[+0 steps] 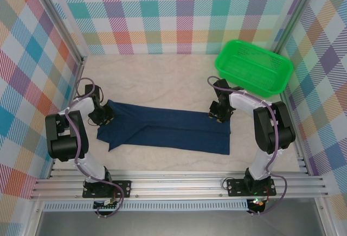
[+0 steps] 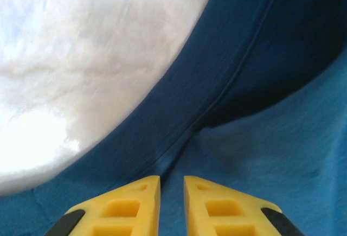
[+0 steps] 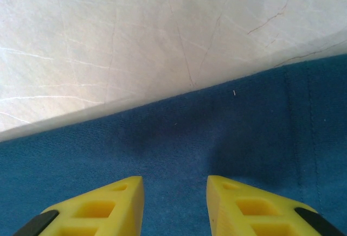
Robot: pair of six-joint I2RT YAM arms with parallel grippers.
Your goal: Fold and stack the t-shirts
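The navy t-shirt lies as a long, partly folded strip across the middle of the desk, running left to right between the two arms. The left fingers are down on its left end, close to a stitched hem and the bare desk. They stand almost together, not yet pinching the ridge of cloth that runs toward the narrow gap. The right fingers are down on the shirt's far right corner, close to its far edge. They stand apart with cloth between them; whether they grip it I cannot tell. A green plastic basket sits at the far right of the desk, apart from the shirt.
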